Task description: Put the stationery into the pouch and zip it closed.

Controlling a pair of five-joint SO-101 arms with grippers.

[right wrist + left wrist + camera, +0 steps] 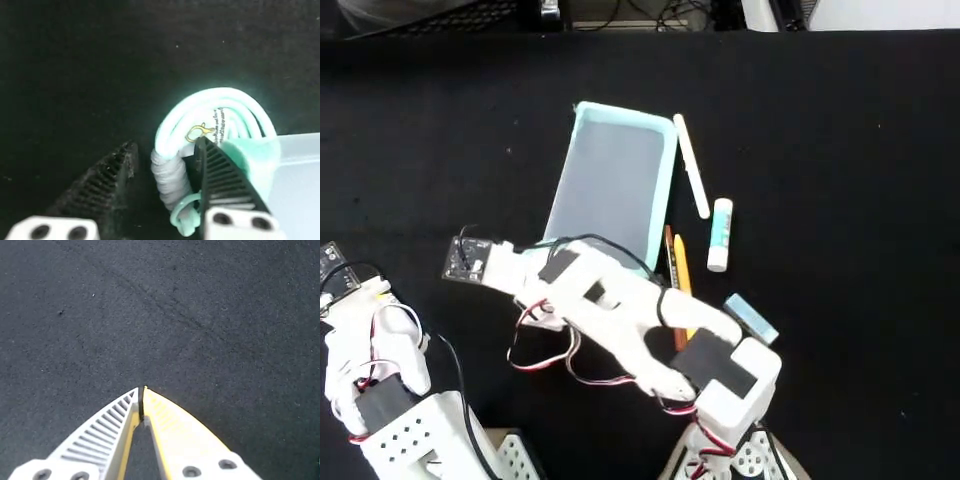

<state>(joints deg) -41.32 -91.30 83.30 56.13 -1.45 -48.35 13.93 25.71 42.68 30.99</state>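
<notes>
The pouch (613, 178) lies flat on the black table (840, 120), near the middle, its long side running away from the arms and tilted a little. It has a clear grey face and a pale teal rim.

The stationery lies on the table along one side of the pouch, outside it:
- A white pen (691, 165) lies just beside the far corner of the pouch.
- A glue stick (720, 233) lies near the pen's nearer end.
- Two orange pencils (681, 265) lie side by side, close to the pouch's near corner, and their near ends run under the right arm (620, 305).
- A pale blue eraser (751, 318) lies close by that arm's base.

The right arm reaches slantwise across the near end of the pouch. In its wrist view the right tool (165, 145) is spread at the end of the pouch. The teal strap (215, 100) loops out there, and its grey bound part sits between the two dark fingers, close to one and apart from the other.

The left arm (375, 370) is at the near corner of the table, well apart from the pouch. The left tool (141, 390) is pressed together, tips touching, with nothing in it, and is over bare table.
</notes>
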